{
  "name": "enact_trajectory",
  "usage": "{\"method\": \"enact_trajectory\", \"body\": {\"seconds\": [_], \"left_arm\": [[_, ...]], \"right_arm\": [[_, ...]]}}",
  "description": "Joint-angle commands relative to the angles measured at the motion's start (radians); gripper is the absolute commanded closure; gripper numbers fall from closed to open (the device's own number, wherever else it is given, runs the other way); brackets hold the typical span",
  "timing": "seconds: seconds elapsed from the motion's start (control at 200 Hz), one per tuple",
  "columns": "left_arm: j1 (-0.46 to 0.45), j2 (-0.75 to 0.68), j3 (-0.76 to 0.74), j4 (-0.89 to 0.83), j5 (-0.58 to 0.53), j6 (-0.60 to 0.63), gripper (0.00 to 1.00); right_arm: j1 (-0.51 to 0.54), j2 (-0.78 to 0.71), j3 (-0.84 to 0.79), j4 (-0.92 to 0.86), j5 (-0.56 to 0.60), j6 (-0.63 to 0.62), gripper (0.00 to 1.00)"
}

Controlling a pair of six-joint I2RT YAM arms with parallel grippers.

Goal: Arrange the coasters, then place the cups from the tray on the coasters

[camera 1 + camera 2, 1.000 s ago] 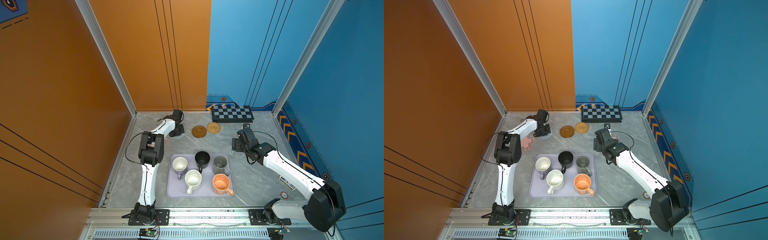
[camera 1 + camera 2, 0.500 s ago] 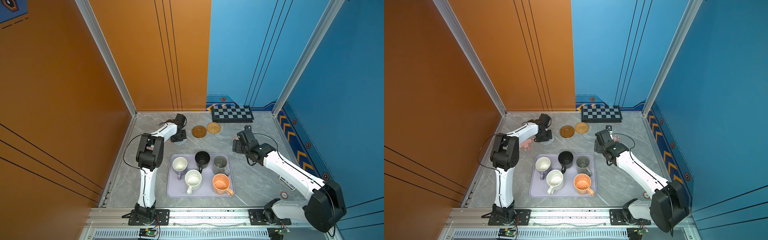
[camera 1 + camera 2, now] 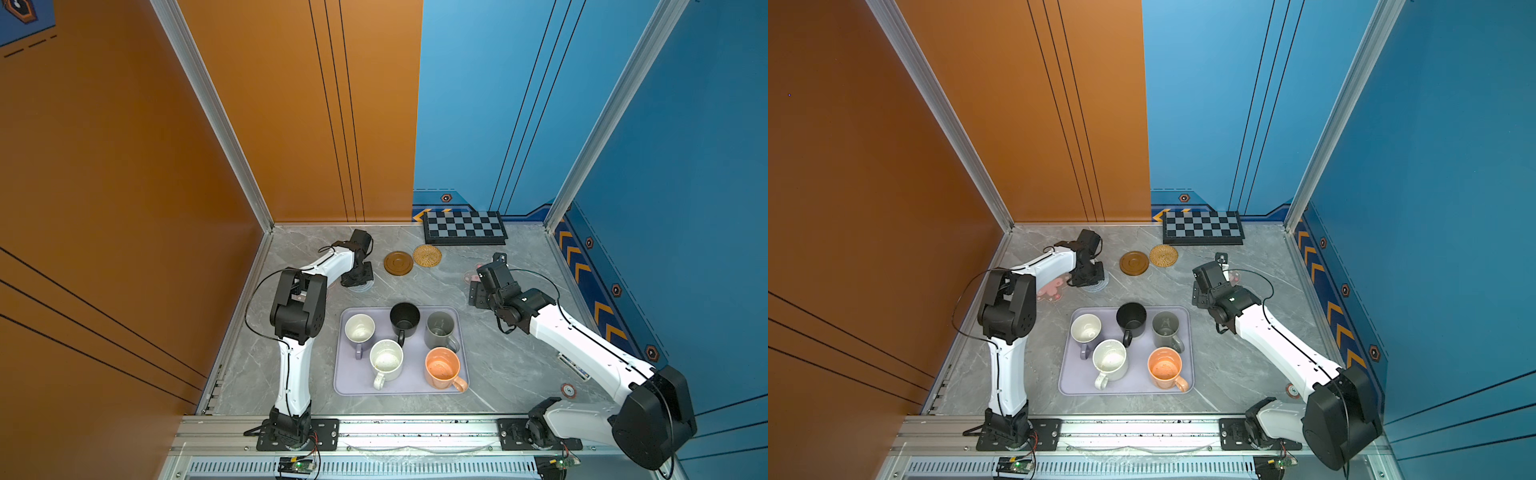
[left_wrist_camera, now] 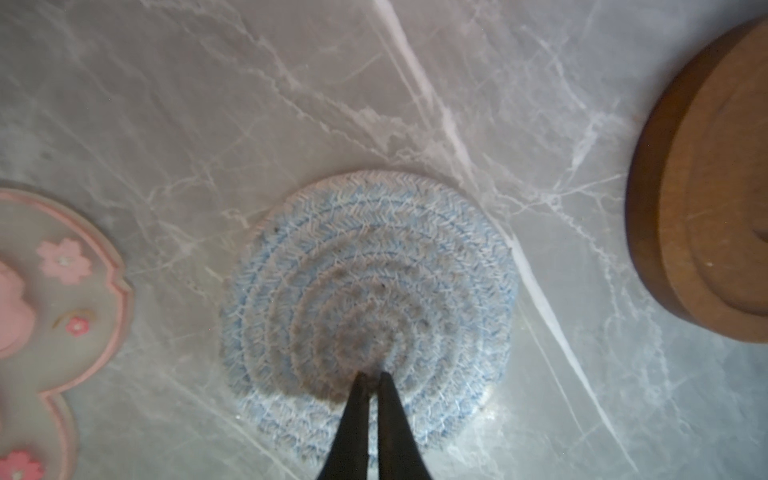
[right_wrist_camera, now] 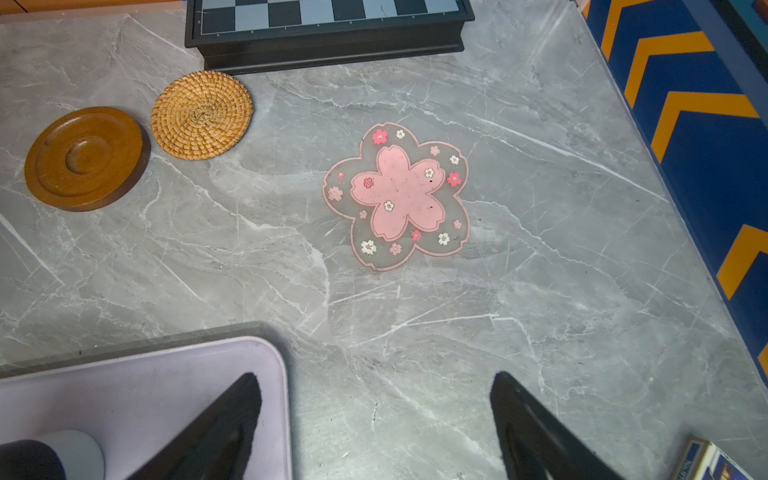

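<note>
Five coasters lie on the grey marble tabletop (image 3: 490, 374). Near its left edge a pink flower-shaped coaster (image 3: 1050, 289) sits partly under the left arm. Just beside it the left gripper (image 4: 373, 376), jaws pressed together, has its tips on the round grey-white spiral coaster (image 4: 370, 266). Toward the far edge lie the brown wooden disc coaster (image 3: 398, 263) and the tan woven rattan coaster (image 3: 427, 254), close together. The pale lavender rectangular tray (image 3: 349, 382) near the front edge carries the lavender mug (image 3: 360, 330), white speckled mug (image 3: 386, 359), black mug (image 3: 404, 319), grey mug (image 3: 440, 330) and orange mug (image 3: 442, 368). Toward the right edge lies the second pink flower-shaped coaster (image 5: 397, 195); the right gripper (image 5: 375, 376) hovers near it, jaws wide apart, empty.
</note>
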Motion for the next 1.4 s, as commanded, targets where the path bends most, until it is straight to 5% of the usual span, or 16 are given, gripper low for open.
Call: {"method": "enact_trajectory", "body": {"seconds": [0.0, 0.751, 1.166, 1.392], "left_arm": [[-0.014, -0.010, -0.050, -0.055, 0.028, -0.016, 0.90], [0.008, -0.136, -0.007, -0.046, 0.031, 0.018, 0.86], [0.037, -0.284, -0.094, -0.047, 0.051, 0.034, 0.86], [0.051, -0.366, -0.175, -0.044, 0.015, 0.032, 0.87]], "right_arm": [[-0.004, -0.003, -0.018, -0.035, 0.024, 0.029, 0.11], [0.000, 0.044, 0.026, -0.035, -0.010, 0.039, 0.11], [0.016, 0.226, 0.212, -0.047, -0.040, -0.002, 0.12], [0.027, 0.400, 0.368, -0.024, -0.110, -0.001, 0.33]]}}
